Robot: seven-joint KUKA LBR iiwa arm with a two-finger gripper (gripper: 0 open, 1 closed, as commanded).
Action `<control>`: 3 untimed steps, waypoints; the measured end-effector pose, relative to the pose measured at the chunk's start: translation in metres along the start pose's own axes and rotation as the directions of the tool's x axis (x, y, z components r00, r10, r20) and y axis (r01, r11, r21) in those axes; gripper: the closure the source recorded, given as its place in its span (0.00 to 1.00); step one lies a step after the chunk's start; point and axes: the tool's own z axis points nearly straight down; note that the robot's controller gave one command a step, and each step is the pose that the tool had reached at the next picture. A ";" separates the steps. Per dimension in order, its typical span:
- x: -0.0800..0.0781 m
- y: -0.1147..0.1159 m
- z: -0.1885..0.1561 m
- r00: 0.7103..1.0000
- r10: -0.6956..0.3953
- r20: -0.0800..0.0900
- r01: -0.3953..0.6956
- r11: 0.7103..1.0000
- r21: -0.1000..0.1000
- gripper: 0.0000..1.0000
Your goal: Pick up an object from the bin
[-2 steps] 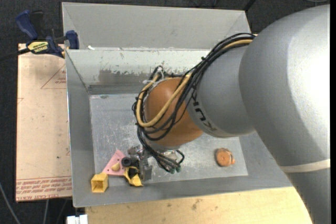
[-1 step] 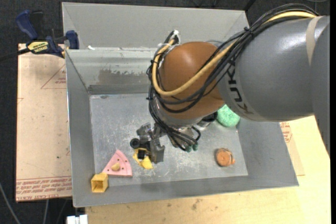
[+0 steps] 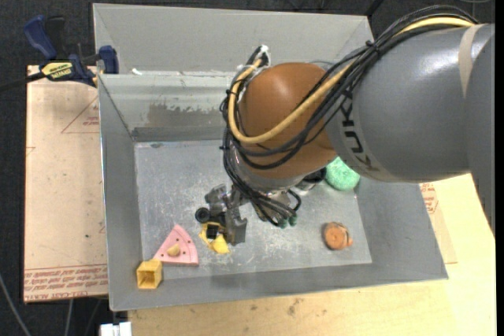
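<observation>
One gripper (image 3: pixel 224 226) sits low over a yellow piece (image 3: pixel 217 243), lower middle of the frame (spread or pinching, I cannot tell). Next it probably must squeeze and lift.

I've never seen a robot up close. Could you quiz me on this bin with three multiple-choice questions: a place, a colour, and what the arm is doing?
1. Where does the small yellow cube lie? A. in the bin's lower-left corner in the view; B. on the rim; C. under the arm.
2. What colour is the crumpled lump at the arm's edge? A. red; B. green; C. blue.
3. Where is the end effector? A. raised outside the bin; B. low inside it, by a small yellow piece; C. on the cube.
Answers: 1 A, it sits beside the pink wedge; 2 B, plainly green; 3 B, it hangs just above the floor.
</observation>
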 end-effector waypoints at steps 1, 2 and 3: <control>0.000 0.000 0.000 1.000 0.000 0.000 0.000 1.000 0.000 1.00; 0.000 0.000 0.000 1.000 0.000 0.000 0.000 1.000 0.000 1.00; 0.000 0.000 0.000 1.000 0.000 0.000 0.000 1.000 0.000 1.00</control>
